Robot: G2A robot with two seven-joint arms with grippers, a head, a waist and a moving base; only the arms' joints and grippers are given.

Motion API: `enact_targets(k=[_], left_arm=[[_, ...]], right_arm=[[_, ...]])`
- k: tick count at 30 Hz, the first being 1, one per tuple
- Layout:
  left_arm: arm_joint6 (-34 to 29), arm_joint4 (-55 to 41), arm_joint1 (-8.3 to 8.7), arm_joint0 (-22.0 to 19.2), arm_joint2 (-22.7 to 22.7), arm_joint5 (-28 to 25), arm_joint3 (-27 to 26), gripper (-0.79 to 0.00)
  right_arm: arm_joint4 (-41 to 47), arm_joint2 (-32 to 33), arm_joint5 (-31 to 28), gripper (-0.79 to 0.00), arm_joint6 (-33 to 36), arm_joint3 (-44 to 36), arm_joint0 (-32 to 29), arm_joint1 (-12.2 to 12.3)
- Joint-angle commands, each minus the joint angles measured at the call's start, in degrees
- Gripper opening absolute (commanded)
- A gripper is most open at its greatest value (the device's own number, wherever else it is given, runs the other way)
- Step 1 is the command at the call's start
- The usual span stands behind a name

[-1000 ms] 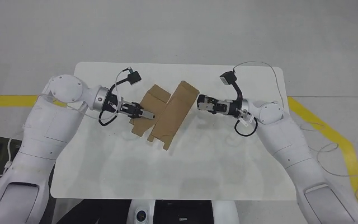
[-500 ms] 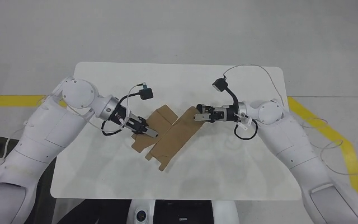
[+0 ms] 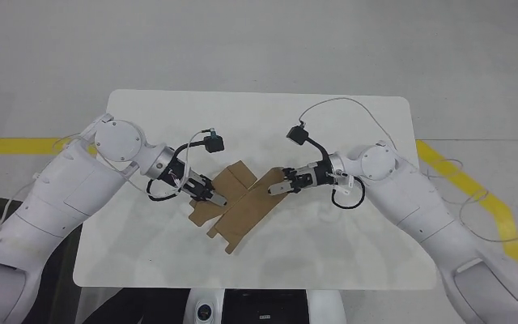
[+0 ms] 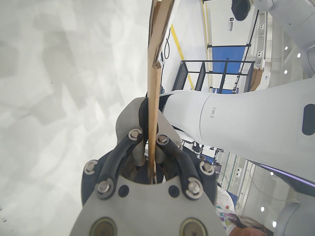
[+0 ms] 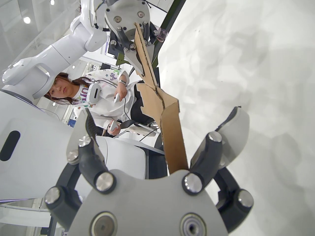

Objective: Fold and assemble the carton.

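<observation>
Carton (image 3: 243, 202): flattened brown cardboard, centre of frame in top view, over white counter (image 3: 348, 243). Long axis runs from lower left to upper right.

Left gripper (image 3: 212, 197): at carton's left edge, fingers clamped tight on cardboard. Sheet seen edge-on between them in left wrist view.

Right gripper (image 3: 273, 187): at carton's upper right end, fingers (image 5: 231, 126) spread wide apart. Carton flap lies between them, close beside one finger. Cannot tell whether it touches.

Flat brown cardboard carton (image 3: 243, 206), unassembled, flaps splayed
</observation>
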Motion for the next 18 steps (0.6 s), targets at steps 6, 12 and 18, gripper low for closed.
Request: enact_targets(k=[6, 12, 18], left_arm=[[0.83, -2.19, 0.89, -1.97, 2.22, -0.82, 0.71, -0.785], [1.49, -3.26, 1.45, -3.25, 4.16, -1.48, 0.88, -0.785], [2.14, -4.51, 1.92, -4.29, 5.74, -2.13, 1.27, -0.785]], right_arm=[[1.77, -3.77, -0.11, -0.018, -0.11, -0.35, 1.77, 1.01], [3.02, -6.56, -1.34, -0.468, -1.34, 0.16, 3.07, 1.64], [4.27, -9.20, -2.34, -0.785, -2.34, 0.74, 4.31, 1.97]])
